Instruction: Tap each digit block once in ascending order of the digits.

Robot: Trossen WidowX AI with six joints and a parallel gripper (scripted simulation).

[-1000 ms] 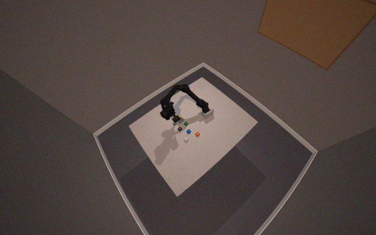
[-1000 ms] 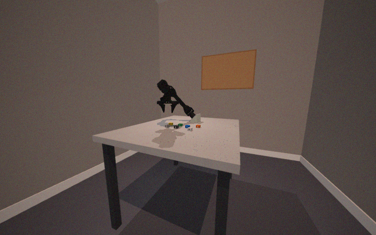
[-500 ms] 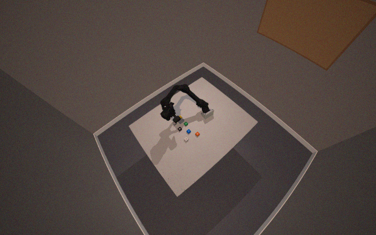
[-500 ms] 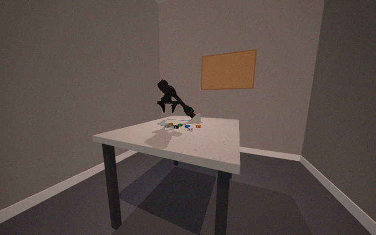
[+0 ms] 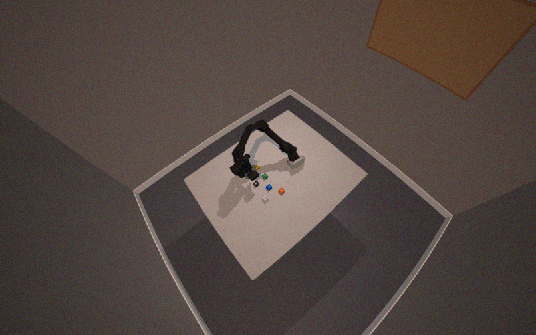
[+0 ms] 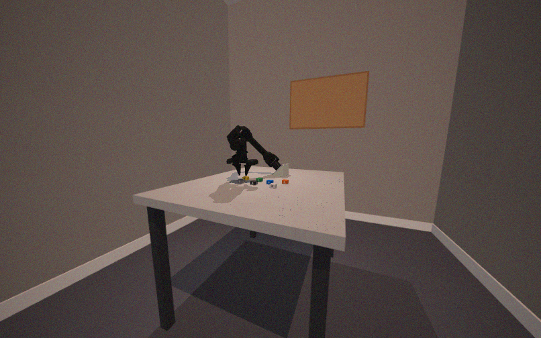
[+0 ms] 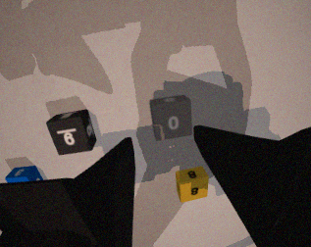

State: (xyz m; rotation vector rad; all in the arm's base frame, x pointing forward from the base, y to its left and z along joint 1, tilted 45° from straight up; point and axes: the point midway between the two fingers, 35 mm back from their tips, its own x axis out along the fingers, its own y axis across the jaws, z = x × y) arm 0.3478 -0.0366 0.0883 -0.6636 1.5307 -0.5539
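My gripper (image 6: pixel 242 174) (image 7: pixel 163 137) points down above the grey block, fingers part-way apart, nothing between them. The grey block (image 6: pixel 239 181) (image 7: pixel 171 118) shows 0 and lies in shadow, seen between and beyond the tips; the arm hides it in the top view. The black block (image 5: pixel 255 183) (image 6: pixel 254 182) (image 7: pixel 71 132) shows a 6 shape with a bar above, like an inverted underlined 9. The yellow block (image 5: pixel 257 167) (image 6: pixel 246 178) (image 7: pixel 192 184) shows 8. The green (image 5: pixel 265 176) (image 6: pixel 259 179), blue (image 5: pixel 268 187) (image 6: pixel 269 182) (image 7: pixel 24 174), orange (image 5: pixel 281 191) (image 6: pixel 284 181) and white (image 5: pixel 265 199) (image 6: pixel 272 186) blocks have unreadable digits.
The blocks lie close together on the pale table (image 5: pixel 253 245) (image 6: pixel 306 210). The yellow and black blocks are the near neighbours of the grey one. The arm's pale base (image 5: pixel 295 161) (image 6: pixel 283 170) stands behind the blocks. The arm's shadow falls over the grey block and the table around it.
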